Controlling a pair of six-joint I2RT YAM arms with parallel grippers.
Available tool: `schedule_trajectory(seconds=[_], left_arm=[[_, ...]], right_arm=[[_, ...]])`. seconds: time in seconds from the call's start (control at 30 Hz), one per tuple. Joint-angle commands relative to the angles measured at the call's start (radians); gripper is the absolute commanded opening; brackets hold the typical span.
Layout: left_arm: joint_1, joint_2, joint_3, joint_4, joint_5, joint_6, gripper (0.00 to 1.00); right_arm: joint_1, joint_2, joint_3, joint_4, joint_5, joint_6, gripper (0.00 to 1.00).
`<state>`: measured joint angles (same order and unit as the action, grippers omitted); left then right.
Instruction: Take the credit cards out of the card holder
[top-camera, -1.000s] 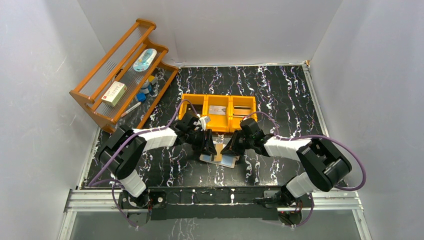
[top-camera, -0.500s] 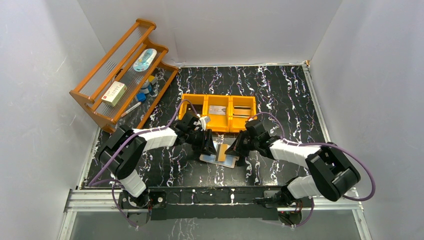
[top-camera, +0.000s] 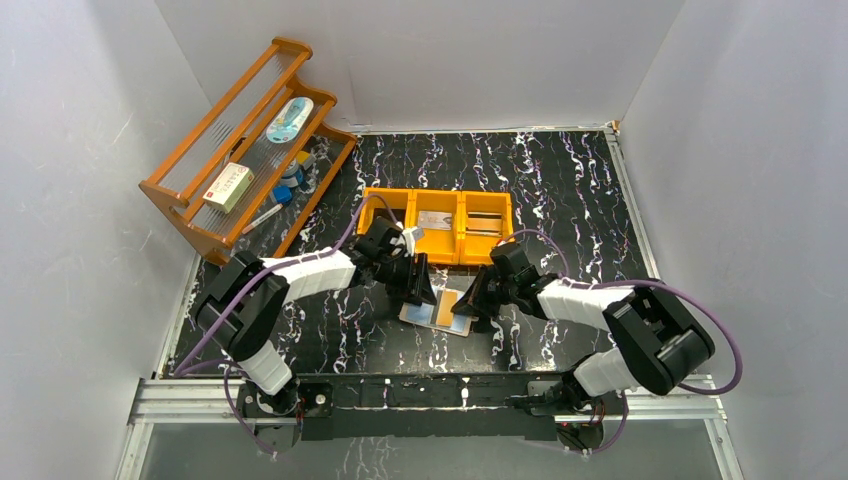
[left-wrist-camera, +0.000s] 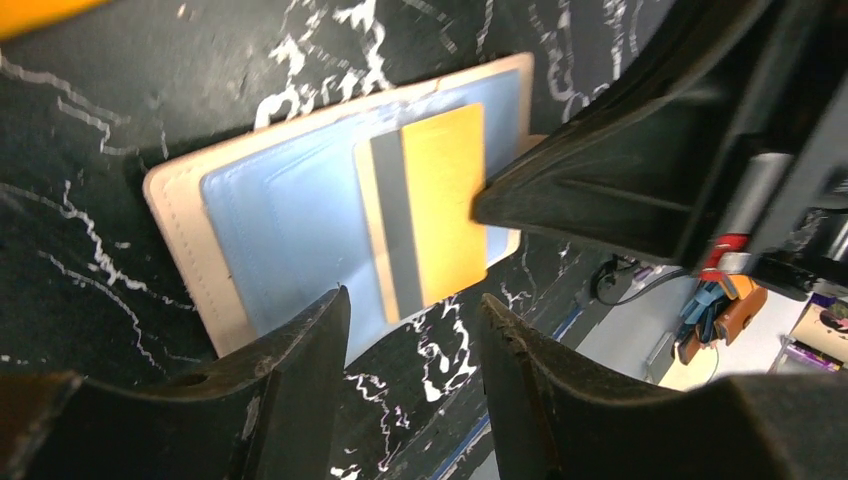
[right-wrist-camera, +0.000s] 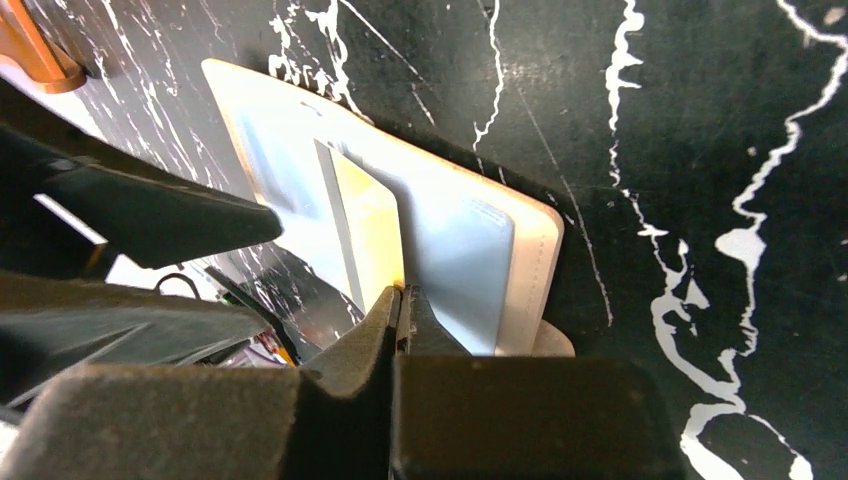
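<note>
1. Where the black marbled table (top-camera: 560, 190) runs just in front of the orange tray (top-camera: 461, 228), the card holder (left-wrist-camera: 290, 210) lies open and flat, with its blue sleeve panels up and a tan border around them
2. An orange card (left-wrist-camera: 440, 200) with a dark stripe sticks partway out of one sleeve, toward the right arm
3. The tray's middle compartment holds a flat grey piece (top-camera: 437, 221) and its right one holds a striped orange-brown one; the left one is partly behind the left arm (contents unclear)
4. The wooden rack (top-camera: 290, 46) at the far left carries a white box (top-camera: 228, 186) and a pale blue packet (top-camera: 290, 120)
5. The right gripper (right-wrist-camera: 402, 300) has its jaws pinched together on the orange card's outer edge
6. The left gripper (left-wrist-camera: 415, 298) hangs over the holder's other side with its jaws about halfway apart and nothing between them. Whether it touches the holder I cannot tell
</note>
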<state>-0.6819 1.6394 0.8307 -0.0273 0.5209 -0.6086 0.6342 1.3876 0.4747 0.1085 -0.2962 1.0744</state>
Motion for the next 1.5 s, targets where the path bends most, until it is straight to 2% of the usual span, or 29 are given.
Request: schedule_trajectory(seconds=[0.0, 0.2, 0.5, 0.7, 0.9, 1.33, 1.47], left_arm=[[-0.001, -0.042, 0.08, -0.007, 0.033, 0.024, 0.48], [-0.008, 0.031, 0.076, 0.024, 0.1, 0.008, 0.47], [-0.026, 0.071, 0.017, -0.022, 0.066, 0.02, 0.46], [-0.036, 0.082, 0.031, -0.06, 0.055, 0.031, 0.43], [-0.04, 0.081, 0.038, -0.077, 0.039, 0.042, 0.42], [-0.039, 0.084, 0.044, -0.081, 0.022, 0.043, 0.43], [-0.039, 0.083, 0.047, -0.08, 0.02, 0.043, 0.42]], right_arm=[[-0.005, 0.028, 0.014, 0.022, 0.001, 0.008, 0.04], [-0.006, 0.037, 0.01, 0.026, 0.009, 0.018, 0.05], [-0.006, 0.039, 0.008, 0.042, 0.001, 0.026, 0.09], [-0.007, 0.044, -0.016, 0.114, -0.022, 0.078, 0.2], [-0.016, 0.07, -0.033, 0.19, -0.049, 0.105, 0.24], [-0.016, 0.085, -0.03, 0.233, -0.081, 0.074, 0.24], [-0.016, 0.081, -0.022, 0.225, -0.086, 0.05, 0.28]])
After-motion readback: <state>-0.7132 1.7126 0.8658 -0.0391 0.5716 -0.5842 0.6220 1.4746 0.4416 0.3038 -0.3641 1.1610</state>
